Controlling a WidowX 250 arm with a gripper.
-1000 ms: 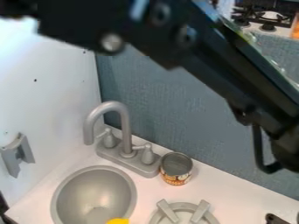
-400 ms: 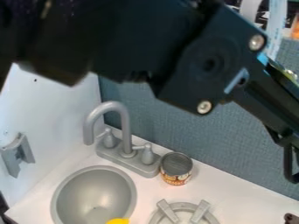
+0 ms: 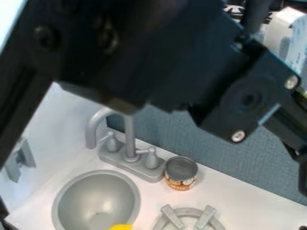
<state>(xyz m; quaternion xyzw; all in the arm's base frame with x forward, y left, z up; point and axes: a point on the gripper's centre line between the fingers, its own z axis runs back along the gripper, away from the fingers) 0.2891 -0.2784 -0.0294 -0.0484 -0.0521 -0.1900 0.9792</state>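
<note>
Across the top of the camera view lies the black arm, large and close, running down toward the right edge. A small dark part, likely of the gripper (image 3: 303, 227), shows at the bottom right corner; what it holds, if anything, cannot be seen. An open can (image 3: 181, 173) with a patterned label stands upright on the white counter, just right of the faucet base. Left of it is the round grey sink (image 3: 96, 202), with a yellow object (image 3: 121, 227) at its lower edge, cut off by the view's bottom.
The grey faucet (image 3: 130, 134) rises behind the sink, partly covered by the arm. A grey stove ring (image 3: 171, 215) with raised supports sits at the bottom centre. A white wall with a grey bracket (image 3: 24, 157) stands at left, a blue-grey panel (image 3: 240, 166) behind the counter.
The arm has shifted rightward, its forearm sliding toward the right edge while more of its near part covers the upper left. The dark part at bottom right has moved right. The can has stayed put.
</note>
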